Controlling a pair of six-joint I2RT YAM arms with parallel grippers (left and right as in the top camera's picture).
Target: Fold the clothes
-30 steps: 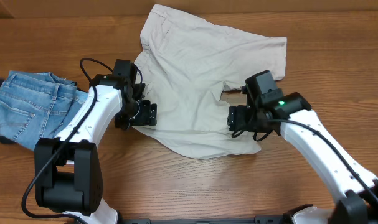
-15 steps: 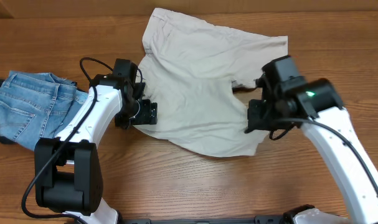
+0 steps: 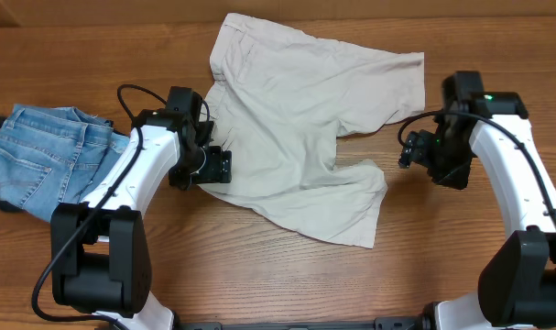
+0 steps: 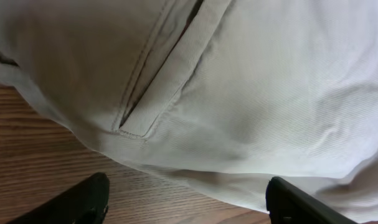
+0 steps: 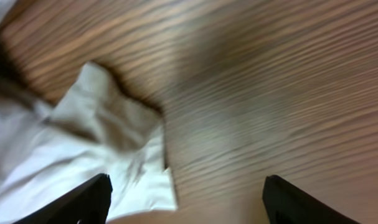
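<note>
Table (image 3: 259, 284): wooden, grain running sideways, bearing everything else.
Shorts (image 3: 296, 128): pale beige cotton, spread mostly flat at mid-table; waistband end toward the far left, one leg stretched to the far right, the other pointing at the near edge; stitched pocket slit (image 4: 154, 81) plain in the left wrist view.
Jeans (image 3: 39, 165): light-blue denim, bunched well to the left of the shorts, not touching them.
Left gripper (image 3: 211, 168): at the shorts' left edge, fingers spread wide, clamping nothing; cloth edge just ahead of the fingertips, bare wood below.
Right gripper (image 3: 422, 151): just off the shorts' right side, level with the gap between the two legs, fingers spread wide, empty, over bare wood; hem corner (image 5: 108, 143) close by one fingertip.
</note>
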